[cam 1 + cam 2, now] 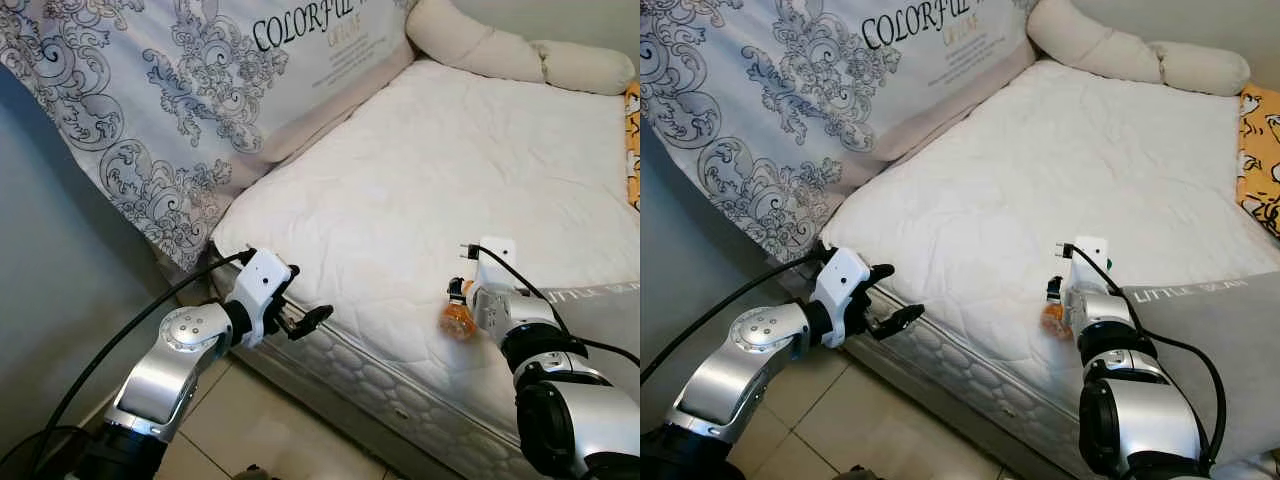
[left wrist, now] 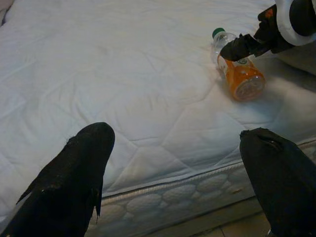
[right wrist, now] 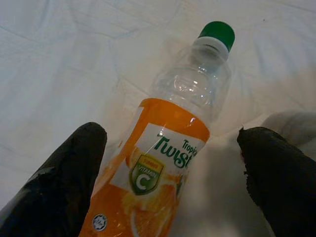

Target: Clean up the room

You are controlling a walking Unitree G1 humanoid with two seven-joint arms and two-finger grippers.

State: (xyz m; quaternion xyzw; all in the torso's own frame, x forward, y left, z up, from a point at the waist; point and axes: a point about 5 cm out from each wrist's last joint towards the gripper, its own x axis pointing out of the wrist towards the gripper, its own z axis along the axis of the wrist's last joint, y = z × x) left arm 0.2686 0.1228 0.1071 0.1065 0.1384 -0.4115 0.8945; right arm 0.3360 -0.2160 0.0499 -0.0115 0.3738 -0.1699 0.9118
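An orange juice bottle [image 3: 158,163] with a green cap lies on its side on the white mattress [image 1: 400,200], close to the bed's front edge. My right gripper [image 3: 170,133] hovers right over the bottle [image 1: 457,318], open, with one black finger on each side and neither pressing on it. My left gripper [image 1: 305,320] is open and holds nothing, level with the mattress's front left corner. The left wrist view looks across the bed to the bottle [image 2: 237,74], with a right gripper finger [image 2: 242,47] over it.
A large patterned pillow [image 1: 180,90] leans along the bed's left side against a grey wall [image 1: 50,250]. A cream bolster [image 1: 500,50] lies at the far end. A grey pillow [image 1: 1220,330] sits by my right arm, an orange cloth [image 1: 1260,150] beyond. Tiled floor [image 1: 260,420] lies below.
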